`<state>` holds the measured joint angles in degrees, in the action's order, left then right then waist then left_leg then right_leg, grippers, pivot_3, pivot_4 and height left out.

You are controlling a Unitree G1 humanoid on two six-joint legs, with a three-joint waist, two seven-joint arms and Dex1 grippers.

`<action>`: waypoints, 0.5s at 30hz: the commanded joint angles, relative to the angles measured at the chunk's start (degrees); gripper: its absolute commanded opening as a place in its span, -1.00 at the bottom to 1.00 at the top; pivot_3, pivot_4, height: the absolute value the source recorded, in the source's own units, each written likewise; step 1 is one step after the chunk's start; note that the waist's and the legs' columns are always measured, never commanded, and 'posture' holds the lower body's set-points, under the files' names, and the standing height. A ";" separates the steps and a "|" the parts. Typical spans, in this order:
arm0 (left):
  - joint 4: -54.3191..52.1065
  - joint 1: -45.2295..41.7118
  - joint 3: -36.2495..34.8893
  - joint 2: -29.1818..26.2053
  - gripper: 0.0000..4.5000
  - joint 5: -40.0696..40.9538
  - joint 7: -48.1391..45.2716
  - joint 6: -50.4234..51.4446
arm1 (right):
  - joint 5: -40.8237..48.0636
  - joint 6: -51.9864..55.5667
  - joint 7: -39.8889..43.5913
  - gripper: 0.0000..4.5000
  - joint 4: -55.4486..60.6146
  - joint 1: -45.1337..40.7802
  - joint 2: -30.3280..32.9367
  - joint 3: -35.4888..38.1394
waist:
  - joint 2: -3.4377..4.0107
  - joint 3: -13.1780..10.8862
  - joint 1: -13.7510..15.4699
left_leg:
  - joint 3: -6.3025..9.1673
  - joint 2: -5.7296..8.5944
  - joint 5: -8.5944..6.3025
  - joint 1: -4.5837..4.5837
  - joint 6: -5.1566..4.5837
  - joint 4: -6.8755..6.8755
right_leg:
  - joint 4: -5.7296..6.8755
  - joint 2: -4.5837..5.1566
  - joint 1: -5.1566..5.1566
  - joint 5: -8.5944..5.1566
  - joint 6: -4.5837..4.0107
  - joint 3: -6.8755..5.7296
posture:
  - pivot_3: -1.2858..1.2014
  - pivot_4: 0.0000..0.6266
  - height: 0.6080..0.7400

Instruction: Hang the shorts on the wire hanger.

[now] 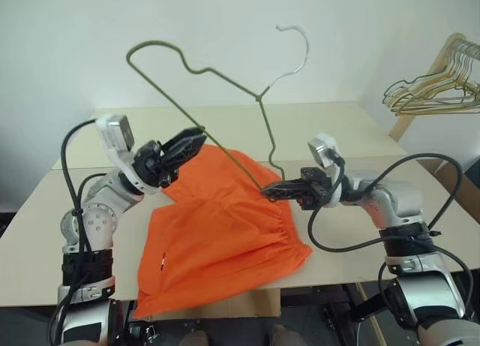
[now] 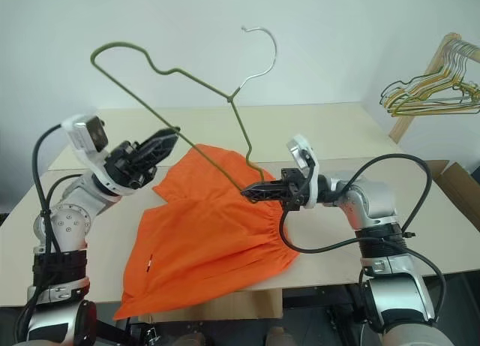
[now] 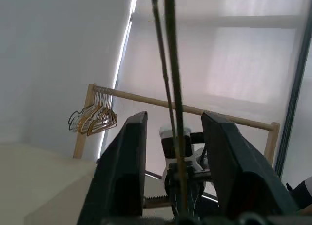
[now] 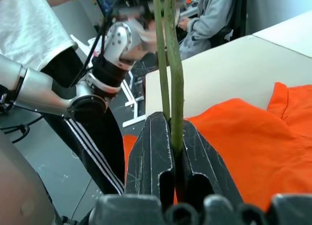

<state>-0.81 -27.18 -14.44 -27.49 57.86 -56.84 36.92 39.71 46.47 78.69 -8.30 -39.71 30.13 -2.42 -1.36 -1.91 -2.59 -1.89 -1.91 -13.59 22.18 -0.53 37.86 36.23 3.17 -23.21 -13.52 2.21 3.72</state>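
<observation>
Gripping the thin olive-grey wire hanger (image 1: 225, 83) at one bottom corner, the right gripper (image 1: 276, 188) was clenched on the wire, while the left gripper (image 1: 196, 138) stood released, its black fingers (image 3: 127, 176) straddling the long bar without pinching it. With only that single hold, the raised, tilted hanger could swing or twist, missing the bright orange fabric shorts (image 1: 217, 237). These lay crumpled on the pale table (image 1: 360, 128) between both arms, gathered waistband toward the right.

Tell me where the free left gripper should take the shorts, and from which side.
Judging by the pose, the gathered waistband of the shorts: bunched, so easier to pinch. Left gripper comes down from above, clear of the right gripper clamping the wire hanger.
</observation>
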 commanded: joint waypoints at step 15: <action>-10.13 6.20 19.85 -12.25 0.97 -31.77 -9.99 -17.36 | 10.19 26.64 -12.52 -1.00 7.95 20.62 24.20 19.12 | 0.01 -0.01 1.39 | -0.16 -0.01 -0.01 0.02 0.00 0.00 | -0.12 0.06 0.00 -0.01 -0.01 -0.01 | 0.00 -1.00 1.00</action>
<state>-9.04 -19.79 4.80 -38.29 28.86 -65.58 22.90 48.61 70.85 67.57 -2.26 -19.88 52.45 13.34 -1.35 -1.92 -1.20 -2.05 -1.92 -13.61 22.20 -0.52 37.86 36.12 3.23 -23.21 -13.53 2.19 3.74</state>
